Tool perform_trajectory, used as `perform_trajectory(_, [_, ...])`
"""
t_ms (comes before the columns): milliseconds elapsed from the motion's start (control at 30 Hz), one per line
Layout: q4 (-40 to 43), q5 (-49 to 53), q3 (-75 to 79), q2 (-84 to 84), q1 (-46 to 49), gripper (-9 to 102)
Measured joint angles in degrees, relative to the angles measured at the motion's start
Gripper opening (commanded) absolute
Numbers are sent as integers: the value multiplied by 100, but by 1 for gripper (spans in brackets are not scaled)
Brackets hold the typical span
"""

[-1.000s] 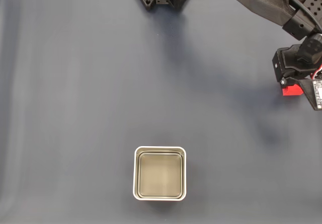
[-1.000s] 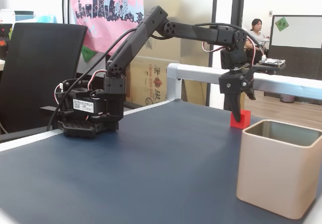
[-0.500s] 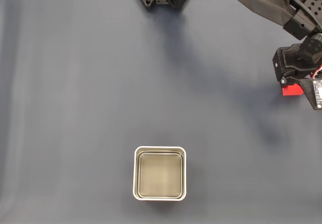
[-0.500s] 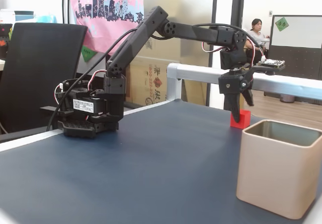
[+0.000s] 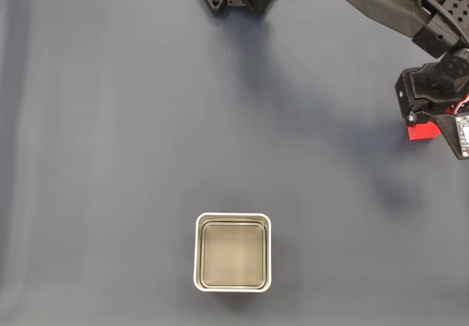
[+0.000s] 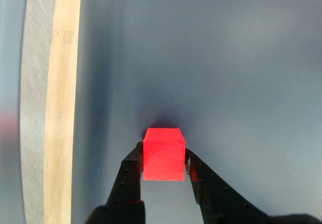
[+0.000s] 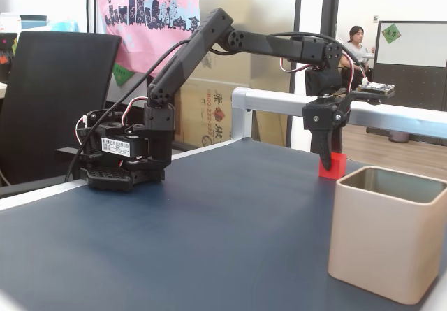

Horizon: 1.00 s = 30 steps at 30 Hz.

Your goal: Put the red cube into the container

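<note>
While clamped on red cube (image 6: 163,154), gripper (image 6: 163,166) sits low over bench (image 5: 110,135), approx 3 o'clock edge of a fixed view seen from above; both black fingers (image 6: 130,171) pressed against cube's side faces in wrist view. Cube (image 7: 332,164) at or barely off bench surface, can't tell which; shadow right under it. Grasp looks done; lift, carry, drop not yet done. Container (image 5: 232,252) empty, near 6 o'clock in top-down view, well apart from cube (image 5: 419,131).

Materials: cube plain, matte, slightly grainy faces, crisp edges. Container square w/ rounded corners, thin white rim, dull beige-grey inside, smooth tall walls in side-on view (image 7: 387,234). Bench cover dark blue, soft sheen, faint creases; pale wood strip at 9 o'clock of wrist view. Arm black plastic w/ perforated base.
</note>
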<state>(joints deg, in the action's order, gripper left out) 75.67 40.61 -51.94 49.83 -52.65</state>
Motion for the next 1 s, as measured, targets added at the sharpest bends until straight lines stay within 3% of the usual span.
perform_trajectory(400, [431,712,0,396,325,2])
perform_trajectory(1000, [422,3665,-729,3480,3674,0])
